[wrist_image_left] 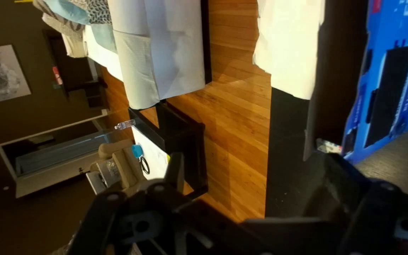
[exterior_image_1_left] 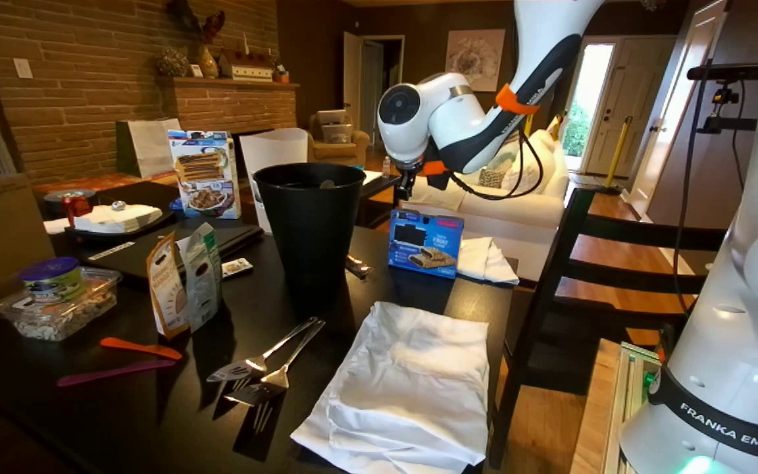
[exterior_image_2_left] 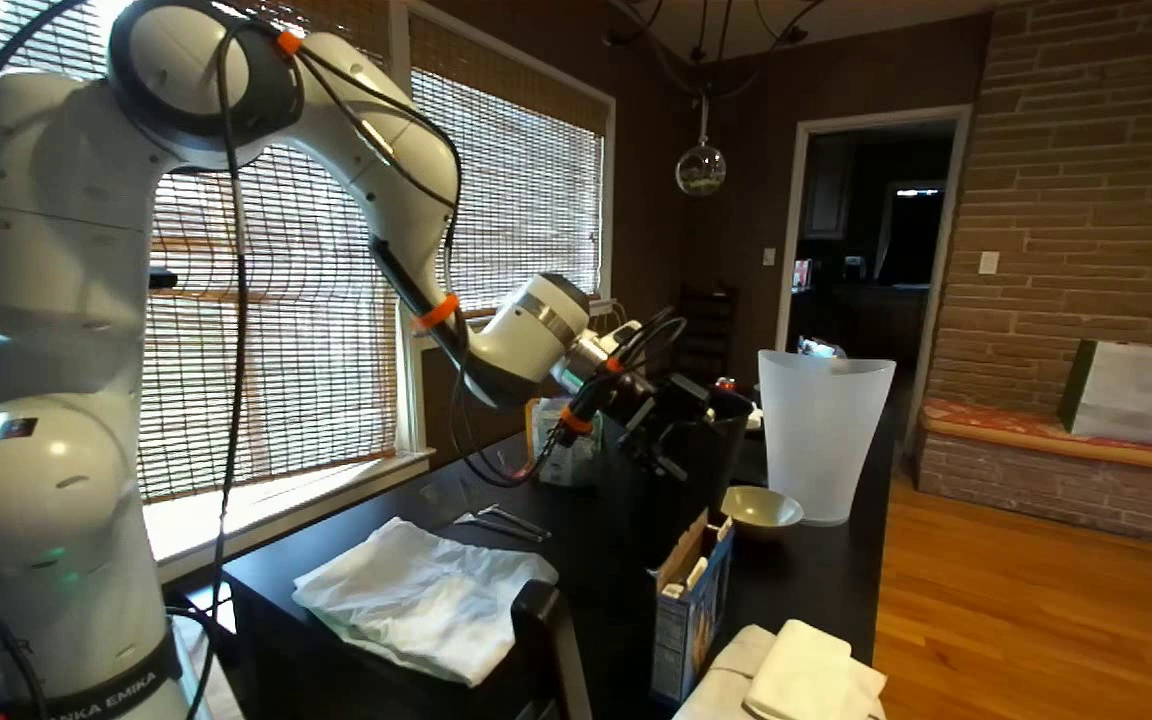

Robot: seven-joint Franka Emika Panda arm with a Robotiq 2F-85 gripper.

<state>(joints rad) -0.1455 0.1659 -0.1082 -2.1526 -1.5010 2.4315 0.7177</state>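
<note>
Across your dark counter (exterior_image_1_left: 149, 421), from left, a purple-lidded tub (exterior_image_1_left: 53, 280) sits on a clear plastic container (exterior_image_1_left: 83, 319), with a purple utensil (exterior_image_1_left: 116, 373) and an orange utensil (exterior_image_1_left: 142, 347) lying nearby. An orange-edged pouch (exterior_image_1_left: 168, 289) and a gray-green pouch (exterior_image_1_left: 202, 283) stand upright side by side, a tall food box (exterior_image_1_left: 204, 174) behind them. Two metal serving utensils (exterior_image_1_left: 278, 378) lie together, handles pointing toward a tall black bin (exterior_image_1_left: 310, 227); a small wrapped item (exterior_image_1_left: 358, 265) rests beside the bin's base. Your end effector (wrist_image_left: 257, 171) hangs in the air near the bin and the blue box, released, its fingers spread wide in the wrist view. The blue box (exterior_image_2_left: 698, 620), its top open in an exterior view, stands upright on the counter near the edge. In front of it lies a large, rumpled white cloth (exterior_image_1_left: 412, 388); just to its right, a smaller folded cloth (exterior_image_1_left: 484, 260). At far right, a dark chair (exterior_image_1_left: 555, 270) stands beside the counter, and the white base of your robot arm (exterior_image_1_left: 714, 388) bears the lettering "FRANKA EMIKA."
</note>
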